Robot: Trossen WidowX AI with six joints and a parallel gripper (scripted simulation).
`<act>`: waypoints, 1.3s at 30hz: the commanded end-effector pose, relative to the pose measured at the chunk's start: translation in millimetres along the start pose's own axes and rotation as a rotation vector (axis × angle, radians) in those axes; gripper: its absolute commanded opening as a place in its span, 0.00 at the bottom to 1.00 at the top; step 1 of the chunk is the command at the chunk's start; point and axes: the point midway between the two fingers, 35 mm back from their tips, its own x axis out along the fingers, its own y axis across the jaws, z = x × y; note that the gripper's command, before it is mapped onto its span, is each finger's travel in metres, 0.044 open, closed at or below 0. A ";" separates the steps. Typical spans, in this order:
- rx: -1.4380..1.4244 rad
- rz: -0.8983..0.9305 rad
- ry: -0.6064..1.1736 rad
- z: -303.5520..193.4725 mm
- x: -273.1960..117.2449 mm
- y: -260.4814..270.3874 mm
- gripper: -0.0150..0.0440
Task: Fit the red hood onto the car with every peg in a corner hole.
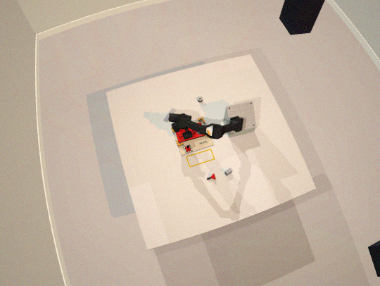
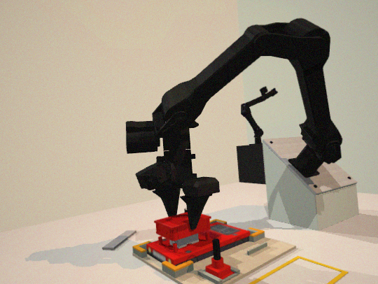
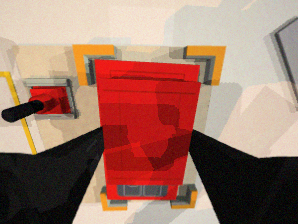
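The red hood (image 2: pixel 168 229) (image 3: pixel 145 112) is held roof up between the fingers of my gripper (image 2: pixel 183 221) (image 3: pixel 147 131), which is shut on its long sides. It hangs a little above the red chassis (image 2: pixel 164 251), roughly lined up with it in the wrist view. The grey engine block (image 2: pixel 187 240) shows below the hood. The front pegs (image 2: pixel 175 247) stand on the deck with their tops meeting the hood's underside, no gap in view. The far pegs are mostly hidden. The chassis sits between orange-topped corner brackets (image 2: pixel 178 266) (image 3: pixel 205 51) on the tan jig board (image 2: pixel 280 247).
A red piece with a black handle (image 2: pixel 217 264) (image 3: pixel 50 100) stands upright in a grey holder beside the chassis. A grey flat bar (image 2: pixel 119 240) lies on the other side. A round wheel (image 1: pixel 200 99), a small red-and-black piece (image 1: pixel 212 177) and a grey block (image 1: pixel 228 171) lie farther off.
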 end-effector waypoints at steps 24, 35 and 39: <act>0.006 0.005 -0.002 0.1 4.8 0.5 0.25; 0.006 0.005 -0.002 0.3 10.0 0.6 0.25; 0.006 0.005 -0.002 0.4 11.9 0.6 0.25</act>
